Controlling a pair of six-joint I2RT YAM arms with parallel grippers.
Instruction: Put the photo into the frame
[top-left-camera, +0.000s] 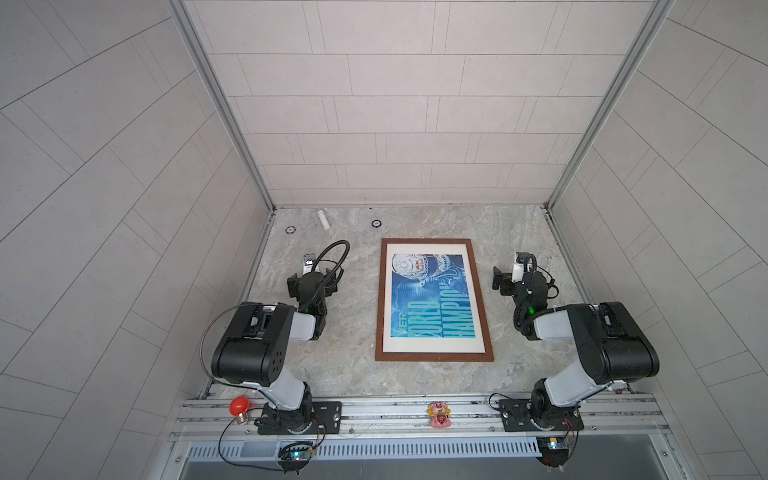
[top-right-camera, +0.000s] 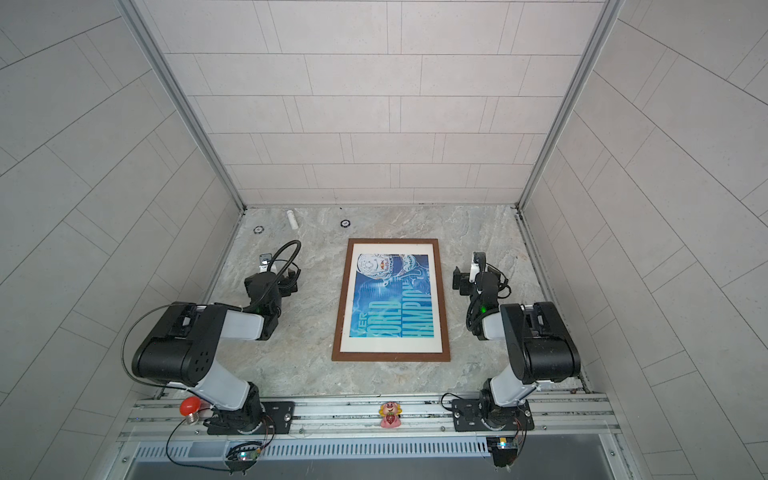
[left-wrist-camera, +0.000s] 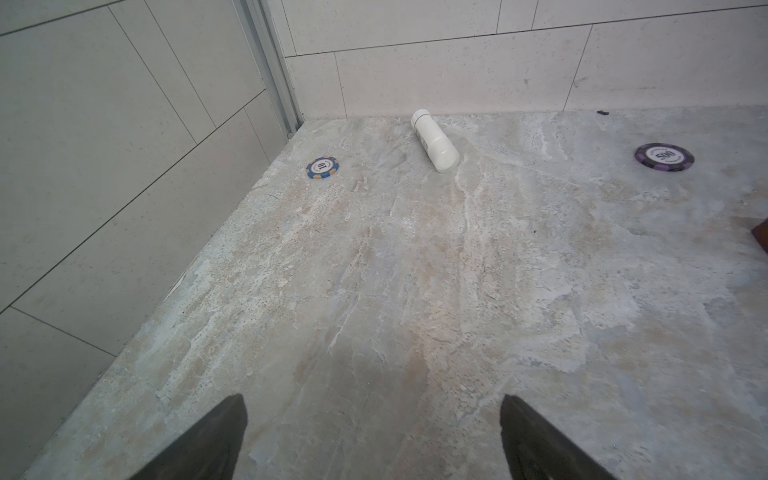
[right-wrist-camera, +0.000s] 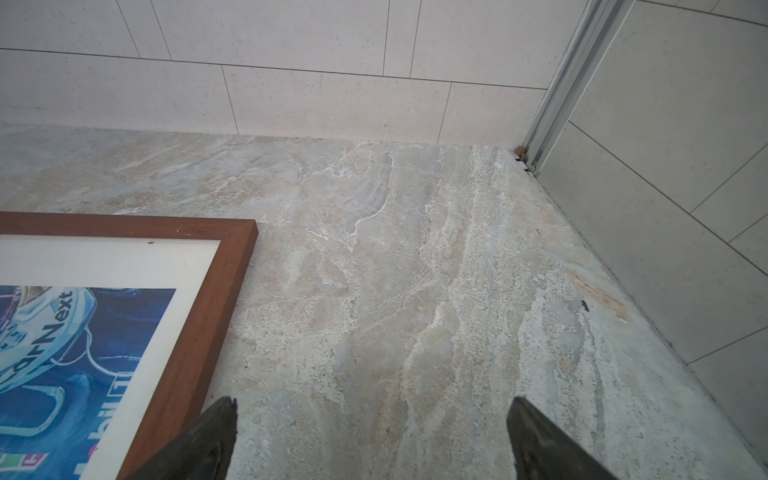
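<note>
The frame (top-left-camera: 434, 356) (top-right-camera: 390, 356), thin dark-brown wood, lies flat in the middle of the marble table. Inside it the photo (top-left-camera: 430, 303) (top-right-camera: 392, 299) shows face up, blue with teal lettering, a white helmet and a cream border. My left gripper (top-left-camera: 301, 274) (top-right-camera: 259, 272) hovers left of the frame, open and empty (left-wrist-camera: 374, 415). On the frame's right side my right gripper (top-left-camera: 509, 270) (top-right-camera: 467, 272) is open and empty (right-wrist-camera: 372, 415), one fingertip just beside the frame's rail (right-wrist-camera: 199, 324). The photo's helmet corner (right-wrist-camera: 83, 340) appears in the right wrist view.
A white bottle (top-left-camera: 323, 219) (left-wrist-camera: 434, 141) lies near the back wall. Two poker chips (left-wrist-camera: 323, 167) (left-wrist-camera: 664, 157) sit on either side of it. A red bulb (top-left-camera: 238, 406) and a pink figurine (top-left-camera: 439, 413) rest on the front rail. Tiled walls close three sides.
</note>
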